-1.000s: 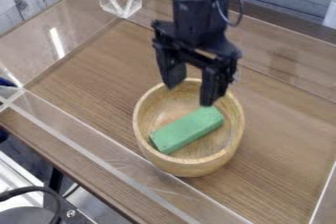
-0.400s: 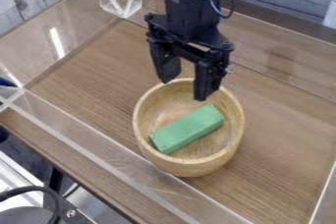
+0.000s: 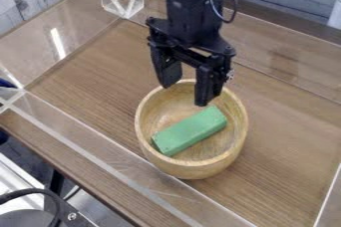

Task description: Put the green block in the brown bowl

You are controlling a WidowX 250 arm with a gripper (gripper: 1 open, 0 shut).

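Note:
The green block (image 3: 188, 131) lies tilted inside the brown bowl (image 3: 150, 137), resting on its bottom. My gripper (image 3: 186, 84) hangs above the bowl's far rim, pointing down, fingers spread open with nothing between them. One fingertip (image 3: 205, 95) sits just over the bowl's back edge, clear of the block.
The bowl stands on a wooden tabletop (image 3: 94, 72) fenced by clear acrylic walls (image 3: 34, 100). A clear folded stand (image 3: 123, 0) sits at the far edge. Dark cables (image 3: 40, 211) show at the lower left outside the wall.
The open gripper has shifted slightly up and to the left, away from the bowl. The block stays in the bowl.

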